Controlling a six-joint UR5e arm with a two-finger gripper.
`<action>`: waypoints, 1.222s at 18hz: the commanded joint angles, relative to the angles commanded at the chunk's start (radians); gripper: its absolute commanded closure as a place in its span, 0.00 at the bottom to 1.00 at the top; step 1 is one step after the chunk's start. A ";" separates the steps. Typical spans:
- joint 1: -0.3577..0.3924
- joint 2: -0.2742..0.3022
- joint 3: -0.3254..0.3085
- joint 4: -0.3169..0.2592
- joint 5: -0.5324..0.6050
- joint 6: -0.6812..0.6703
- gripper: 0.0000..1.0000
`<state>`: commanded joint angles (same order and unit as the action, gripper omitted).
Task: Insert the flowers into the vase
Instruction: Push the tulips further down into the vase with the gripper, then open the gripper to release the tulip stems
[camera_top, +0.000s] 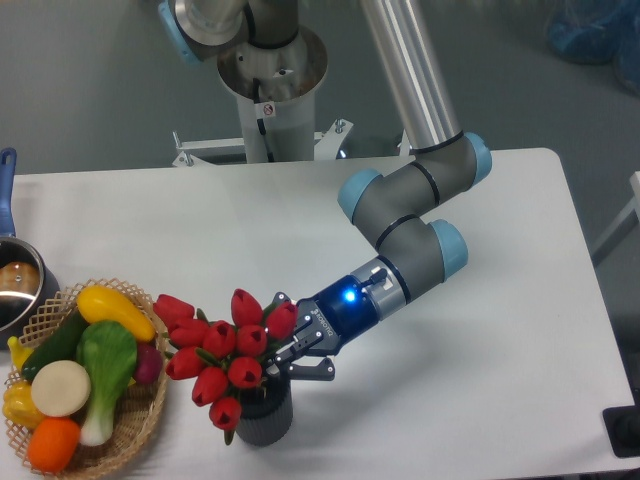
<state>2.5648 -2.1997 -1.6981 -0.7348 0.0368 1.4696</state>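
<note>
The red tulips (222, 352) stand in a bunch at the front of the table, buds leaning left and up. Their stems go down into the mouth of the dark grey ribbed vase (266, 424), which stands upright near the table's front edge. My gripper (283, 352) reaches in from the right, just above the vase mouth. Its fingers close around the stems right behind the buds. The fingertips and the stems are partly hidden by the buds.
A wicker basket (140, 432) of toy vegetables stands right to the left of the flowers, almost touching the buds. A metal pot with a blue handle (8, 180) sits at the left edge. The arm's base post (268, 110) stands at the back.
</note>
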 joint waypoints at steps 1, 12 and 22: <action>0.000 0.000 0.000 0.000 0.000 0.000 0.79; 0.005 0.000 -0.002 0.000 0.000 0.018 0.66; 0.035 0.017 -0.014 0.003 -0.003 0.049 0.00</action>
<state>2.6001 -2.1829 -1.7119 -0.7317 0.0337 1.5187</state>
